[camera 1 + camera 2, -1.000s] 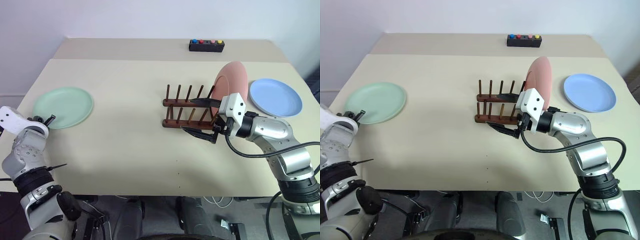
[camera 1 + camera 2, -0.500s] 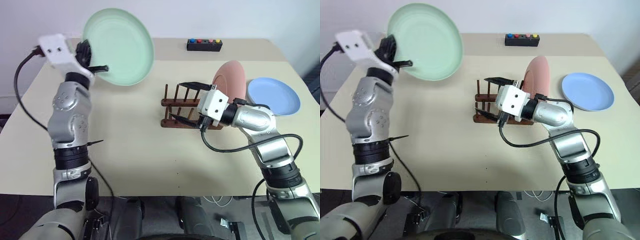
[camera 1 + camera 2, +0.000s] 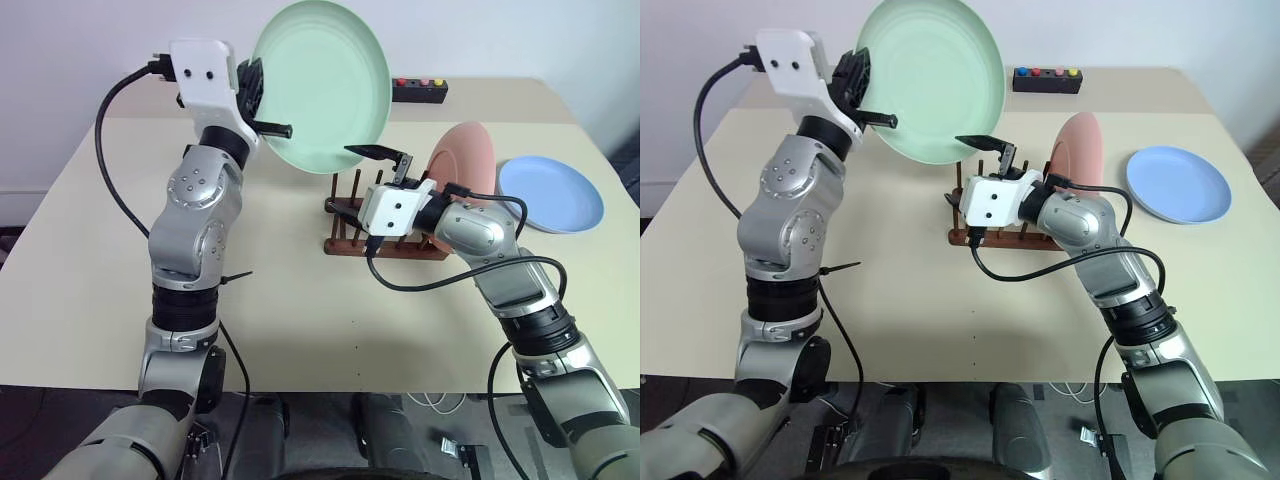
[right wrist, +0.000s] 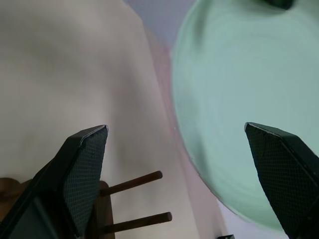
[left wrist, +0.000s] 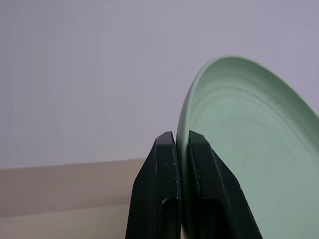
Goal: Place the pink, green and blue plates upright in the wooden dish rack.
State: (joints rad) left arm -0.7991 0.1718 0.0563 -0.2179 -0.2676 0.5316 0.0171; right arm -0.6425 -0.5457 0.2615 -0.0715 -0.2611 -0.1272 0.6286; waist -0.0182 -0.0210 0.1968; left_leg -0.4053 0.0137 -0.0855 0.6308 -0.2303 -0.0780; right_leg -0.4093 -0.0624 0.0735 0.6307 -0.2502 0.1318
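since a second ago the left gripper [image 3: 262,100] has lifted the green plate [image 3: 322,85] off the table's [image 3: 120,260] left side and swung it up and toward the middle, so it now hangs in the air above and just behind the rack [image 3: 380,215]. that looks like the second plate of three on its way in.

nearest, the right gripper [image 3: 372,190] sits at the rack's left end, arm bent across in front of it, fingers spread wide and empty, one tip reaching up under the green plate's lower edge. behind it the pink plate [image 3: 468,170] stands upright at the rack's right end. the blue plate [image 3: 551,194] lies flat to the right, untouched.

the left arm is raised high, forearm upright, fingers [image 5: 164,189] pinched tight on the plate's rim.
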